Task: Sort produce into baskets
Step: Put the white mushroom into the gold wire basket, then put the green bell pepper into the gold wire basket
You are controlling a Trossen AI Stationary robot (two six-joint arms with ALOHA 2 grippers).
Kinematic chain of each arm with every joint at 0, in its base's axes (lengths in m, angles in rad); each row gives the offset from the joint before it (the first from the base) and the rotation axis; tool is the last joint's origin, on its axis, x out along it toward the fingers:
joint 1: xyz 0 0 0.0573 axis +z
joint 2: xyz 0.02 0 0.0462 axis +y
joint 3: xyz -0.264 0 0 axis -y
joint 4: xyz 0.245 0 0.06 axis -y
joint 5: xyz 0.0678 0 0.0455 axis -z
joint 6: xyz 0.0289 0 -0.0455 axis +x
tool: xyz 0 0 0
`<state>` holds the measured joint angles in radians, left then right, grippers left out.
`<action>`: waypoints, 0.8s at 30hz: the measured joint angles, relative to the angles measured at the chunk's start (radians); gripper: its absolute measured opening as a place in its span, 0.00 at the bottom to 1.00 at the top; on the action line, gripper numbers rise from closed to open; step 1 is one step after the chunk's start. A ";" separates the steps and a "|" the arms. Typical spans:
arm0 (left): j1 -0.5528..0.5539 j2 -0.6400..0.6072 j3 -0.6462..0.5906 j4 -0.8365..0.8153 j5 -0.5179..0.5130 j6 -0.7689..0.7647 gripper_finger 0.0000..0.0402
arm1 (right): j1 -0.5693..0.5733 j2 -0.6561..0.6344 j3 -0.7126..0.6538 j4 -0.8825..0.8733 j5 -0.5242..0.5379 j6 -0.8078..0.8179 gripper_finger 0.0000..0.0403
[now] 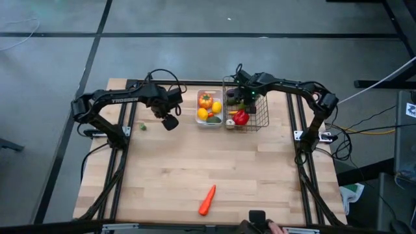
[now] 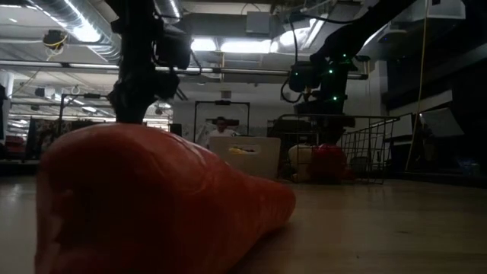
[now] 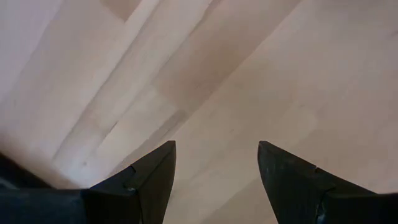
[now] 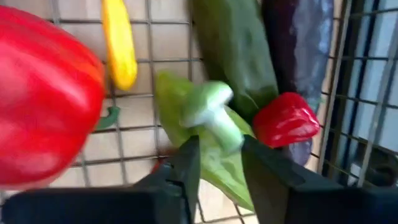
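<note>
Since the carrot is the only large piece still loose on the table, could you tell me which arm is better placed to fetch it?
Probably the left. Its gripper hangs open and empty over bare table, while the right gripper is down inside the wire basket among the produce. The carrot lies near the front edge, roughly midway between the arms.

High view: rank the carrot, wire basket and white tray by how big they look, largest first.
1. Wire basket, the largest outline.
2. White tray, narrower than the basket beside it.
3. Carrot, alone near the table's front edge, smallest.

All lie on the table, so nearness to the camera hardly skews this.
</note>
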<state>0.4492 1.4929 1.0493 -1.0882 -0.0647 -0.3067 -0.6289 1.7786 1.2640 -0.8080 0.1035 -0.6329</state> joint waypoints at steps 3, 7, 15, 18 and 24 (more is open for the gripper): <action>0.018 0.000 -0.033 -0.003 0.000 -0.035 0.56 | 0.000 0.000 0.000 0.001 0.026 0.000 0.34; 0.037 0.000 -0.090 -0.006 -0.006 -0.113 0.56 | 0.000 0.000 0.000 0.001 0.026 0.000 0.41; 0.058 0.000 -0.210 -0.039 -0.030 -0.265 0.56 | 0.000 0.000 0.000 0.005 0.017 0.000 0.44; 0.058 0.000 -0.251 -0.036 -0.030 -0.263 0.56 | 0.000 0.000 0.000 0.006 0.017 0.000 0.44; 0.058 0.000 -0.326 -0.033 -0.056 -0.353 0.56 | 0.000 0.000 0.000 0.007 0.016 0.000 0.44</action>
<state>0.5068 1.4929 0.7234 -1.1212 -0.1206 -0.6597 -0.6289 1.7786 1.2640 -0.8009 0.1200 -0.6331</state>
